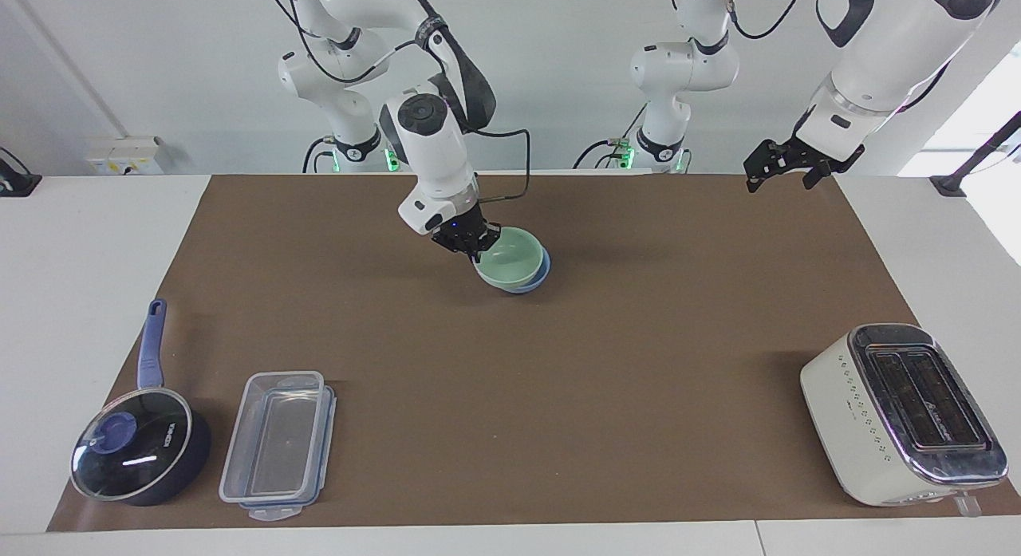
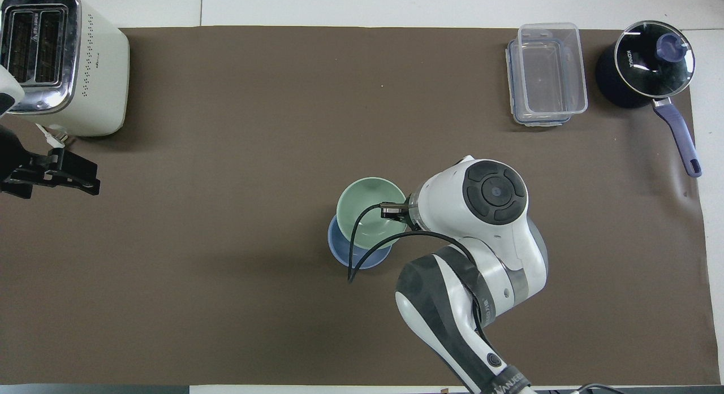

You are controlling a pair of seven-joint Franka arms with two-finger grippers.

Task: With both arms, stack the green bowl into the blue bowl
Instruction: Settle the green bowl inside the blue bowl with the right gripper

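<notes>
Right gripper (image 1: 476, 243), fingers pinching the green bowl's (image 1: 511, 267) rim, seats it in the blue bowl (image 1: 539, 278); release remains. Left gripper (image 1: 786, 164) waits, fingers spread.

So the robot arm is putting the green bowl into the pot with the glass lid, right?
Not the pot. The facing view shows the right gripper holding the green bowl by its rim and lowering it into the blue bowl. The pot sits untouched, lid on, at the table's corner.

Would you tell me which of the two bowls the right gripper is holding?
The green bowl, gripped at its rim by the right gripper over the blue bowl.
</notes>
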